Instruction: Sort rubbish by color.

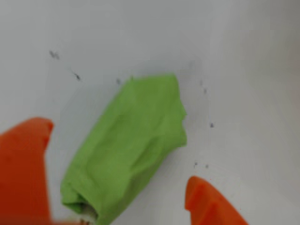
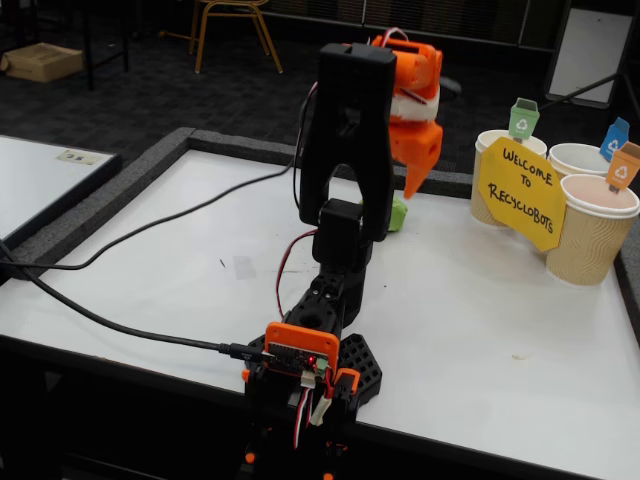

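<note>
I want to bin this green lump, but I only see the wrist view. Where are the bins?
Observer: In the fixed view, three cups stand on the table to the right of the arm, behind a yellow sign.
Operator: Which one is for green?
Observer: The left cup has the green tag sticking up from it, and it is the one nearest the lump.
</note>
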